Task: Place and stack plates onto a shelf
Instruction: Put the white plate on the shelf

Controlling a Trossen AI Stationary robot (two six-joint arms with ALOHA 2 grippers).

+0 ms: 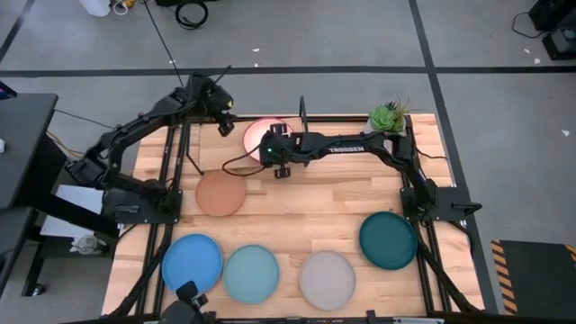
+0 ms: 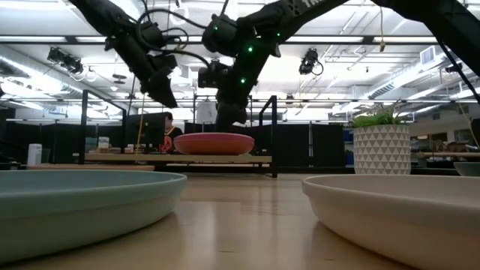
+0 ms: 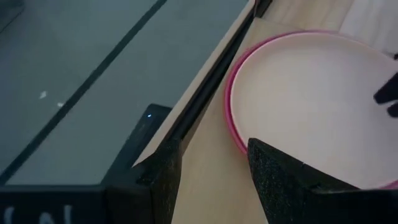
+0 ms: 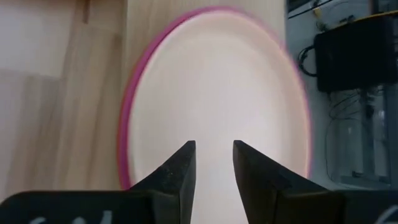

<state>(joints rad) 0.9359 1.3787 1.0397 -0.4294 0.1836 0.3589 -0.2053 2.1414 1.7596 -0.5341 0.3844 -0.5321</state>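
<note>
The right gripper (image 1: 270, 148) reaches across the far edge of the table, fingers mostly shut above the magenta plate (image 1: 259, 133) on the shelf (image 2: 178, 158) — left gripper (image 1: 224, 121) hovers beside it, spread.

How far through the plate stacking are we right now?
Early. One magenta plate lies on the shelf. The right gripper hovers mostly shut over its near edge, holding nothing; the left gripper is open beside it. Left on the table: tan plate, blue plate, pale blue plate, grey plate and dark teal plate.
</note>
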